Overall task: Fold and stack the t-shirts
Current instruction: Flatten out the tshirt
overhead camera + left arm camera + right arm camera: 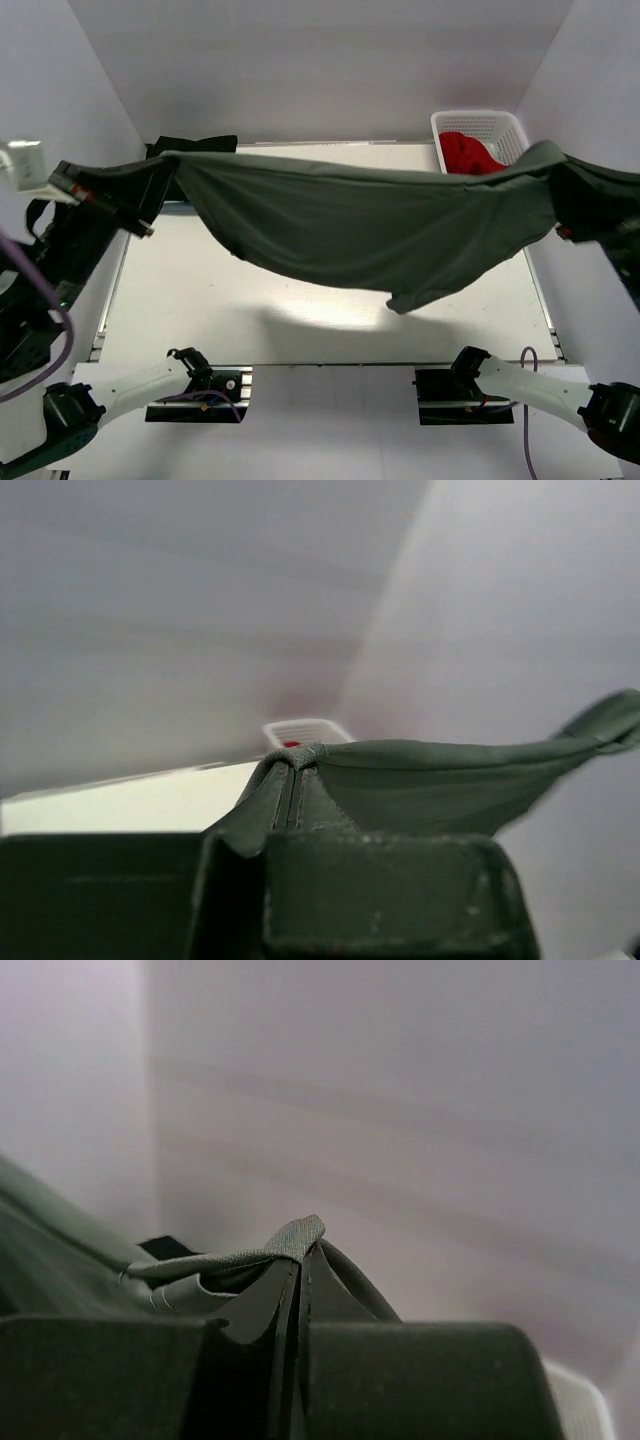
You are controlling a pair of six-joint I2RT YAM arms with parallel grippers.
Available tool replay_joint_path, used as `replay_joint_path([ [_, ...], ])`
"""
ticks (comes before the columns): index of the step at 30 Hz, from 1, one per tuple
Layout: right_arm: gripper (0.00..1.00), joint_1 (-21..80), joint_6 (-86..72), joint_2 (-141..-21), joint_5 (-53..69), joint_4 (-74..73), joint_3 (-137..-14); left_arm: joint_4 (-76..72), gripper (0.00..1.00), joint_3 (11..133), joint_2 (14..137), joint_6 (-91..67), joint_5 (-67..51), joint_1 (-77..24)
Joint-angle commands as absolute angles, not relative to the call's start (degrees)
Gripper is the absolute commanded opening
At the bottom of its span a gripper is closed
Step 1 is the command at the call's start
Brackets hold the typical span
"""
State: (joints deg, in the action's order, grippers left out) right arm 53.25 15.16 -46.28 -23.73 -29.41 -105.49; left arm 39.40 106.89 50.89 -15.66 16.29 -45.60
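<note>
A dark grey t-shirt (370, 225) hangs stretched in the air across the table, sagging in the middle. My left gripper (165, 165) is shut on its left end, high at the left; the pinched cloth shows in the left wrist view (292, 765). My right gripper (555, 175) is shut on its right end, high at the right; the pinched cloth shows in the right wrist view (298, 1240). A red t-shirt (470, 152) lies in the basket. A black t-shirt (205, 144) lies at the table's far left corner, partly hidden behind the grey one.
A white mesh basket (500, 128) stands at the far right corner of the white table (200, 300); it also shows in the left wrist view (300, 730). White walls close in on the left, right and back.
</note>
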Motion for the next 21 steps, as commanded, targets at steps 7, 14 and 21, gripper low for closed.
replay_joint_path([
  [7, 0.0, 52.8, 15.2, -43.7, -3.9, -35.8, -109.2, 41.1, 0.0, 107.5, 47.1, -19.3, 0.7, -45.9],
  [14, 0.0, 52.9, 16.0, -45.9, -16.6, -27.9, -98.8, 38.3, 0.0, 97.1, 47.7, -20.7, 16.6, -45.9],
  [21, 0.0, 51.8, 25.3, -58.9, -55.3, 4.6, -73.2, 40.6, 0.0, 86.8, 62.4, -29.8, 52.5, -45.7],
])
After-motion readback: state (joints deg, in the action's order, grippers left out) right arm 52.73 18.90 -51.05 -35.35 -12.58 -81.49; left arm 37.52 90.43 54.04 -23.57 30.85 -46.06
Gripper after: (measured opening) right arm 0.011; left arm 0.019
